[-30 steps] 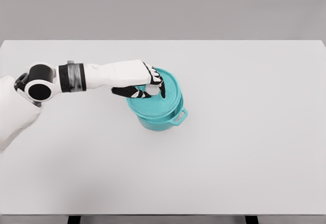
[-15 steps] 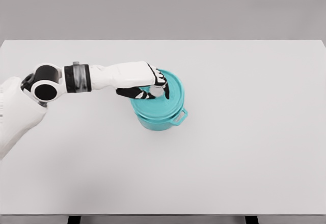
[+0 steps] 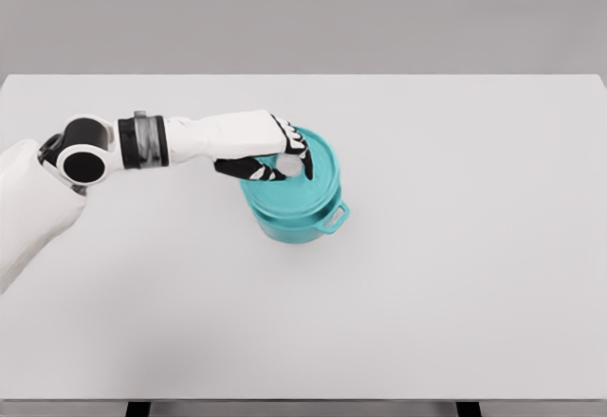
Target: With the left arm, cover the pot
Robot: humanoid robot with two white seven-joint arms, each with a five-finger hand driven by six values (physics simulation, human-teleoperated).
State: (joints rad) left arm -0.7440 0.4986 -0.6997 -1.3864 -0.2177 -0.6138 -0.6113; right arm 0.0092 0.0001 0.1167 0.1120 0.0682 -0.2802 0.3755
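White left hand [image 3: 268, 148] w/ black fingers clamped on pale knob [image 3: 289, 165], partly hiding round teal lid [image 3: 305, 178] atop teal metal pot [image 3: 302, 220] mid white table [image 3: 455, 275]. Lid edged slightly left vs. half-sec ago.

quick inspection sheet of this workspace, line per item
surface: white table, bare apart from the pot
job's things: teal pot upright left of the table's middle, one side handle facing front right; teal lid on top of the pot, looks slightly off-centre, full seating cannot be told
clutter: nothing seen
grippers: left hand over the lid, fingers curled around its pale knob; right hand not in view
cables: nothing seen
surroundings: plain grey wall behind the table; dark table legs at the bottom edge
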